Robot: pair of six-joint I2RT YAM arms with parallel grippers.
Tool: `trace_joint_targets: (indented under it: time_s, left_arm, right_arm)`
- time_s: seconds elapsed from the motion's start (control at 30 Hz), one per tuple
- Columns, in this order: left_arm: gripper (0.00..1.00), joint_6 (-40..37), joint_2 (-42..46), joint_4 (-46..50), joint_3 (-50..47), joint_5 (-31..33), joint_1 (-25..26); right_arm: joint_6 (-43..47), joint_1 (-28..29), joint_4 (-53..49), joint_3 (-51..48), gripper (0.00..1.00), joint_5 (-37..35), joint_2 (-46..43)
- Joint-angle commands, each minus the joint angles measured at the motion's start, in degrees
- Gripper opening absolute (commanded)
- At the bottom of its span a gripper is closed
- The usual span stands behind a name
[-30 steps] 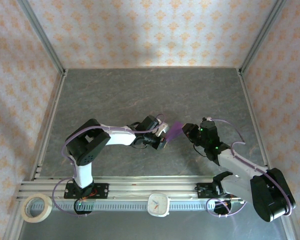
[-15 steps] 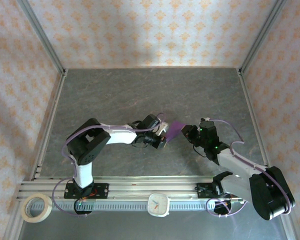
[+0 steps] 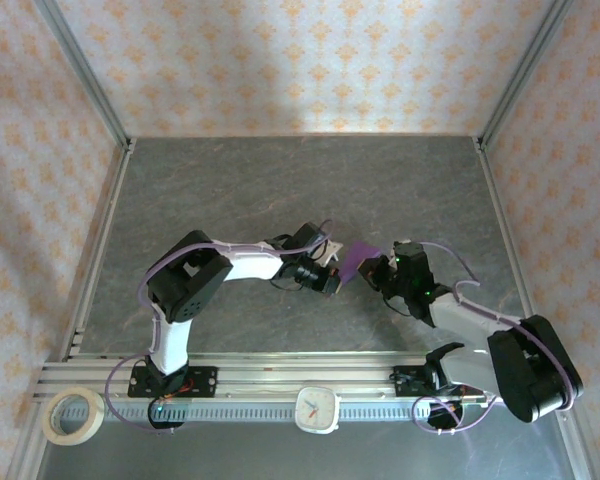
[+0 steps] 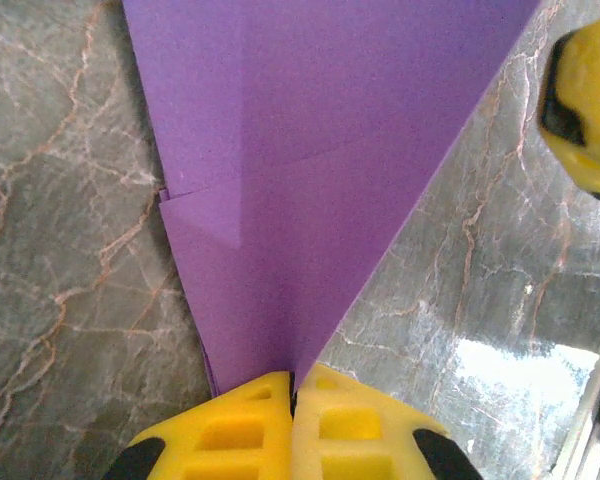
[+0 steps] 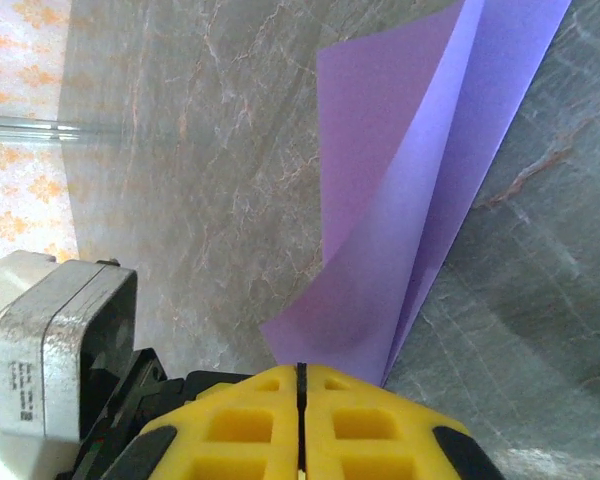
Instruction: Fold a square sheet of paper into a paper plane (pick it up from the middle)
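The purple sheet of paper (image 3: 358, 261) is folded into a pointed, creased shape like a paper plane and hangs between both grippers over the middle of the table. My left gripper (image 3: 333, 277) is shut on its narrow tip; in the left wrist view the paper (image 4: 300, 150) fans out from the yellow fingertips (image 4: 293, 378). My right gripper (image 3: 379, 270) is shut beside the opposite edge. In the right wrist view its layers (image 5: 410, 200) rise behind the closed tips (image 5: 300, 368). One right finger (image 4: 585, 100) shows beside the paper's edge.
The grey marble table (image 3: 280, 190) is fenced by an aluminium frame and patterned walls. A roll of tape (image 3: 72, 415) and a small white clock (image 3: 317, 408) lie by the front rail. The left arm's wrist block (image 5: 55, 340) is close to my right gripper.
The right gripper has closed its jaws beside the paper's edge. The left arm's elbow has shifted slightly right, and the paper has settled a little lower between the two grippers.
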State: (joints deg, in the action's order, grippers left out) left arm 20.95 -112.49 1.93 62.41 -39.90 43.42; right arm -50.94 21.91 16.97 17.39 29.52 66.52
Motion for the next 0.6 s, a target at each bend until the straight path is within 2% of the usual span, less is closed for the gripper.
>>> trace_joint_targets:
  time_s: [0.0, 0.3, 0.57]
  left_arm:
    - [0.00, 4.0, -2.5, 2.0, -0.5, -2.6, -0.5]
    - [0.00, 9.3, -2.8, -4.1, -3.0, -6.8, -1.5]
    - [0.00, 16.2, -2.7, -12.4, -6.1, -9.4, -2.4]
  right_arm:
    - [0.3, -0.2, 3.4, -1.0, 0.06, 1.1, 0.9]
    - [-1.2, -0.8, 10.9, 0.0, 0.03, 2.7, 7.8]
    - [0.2, -2.3, 12.6, 3.3, 0.02, 4.6, 14.4]
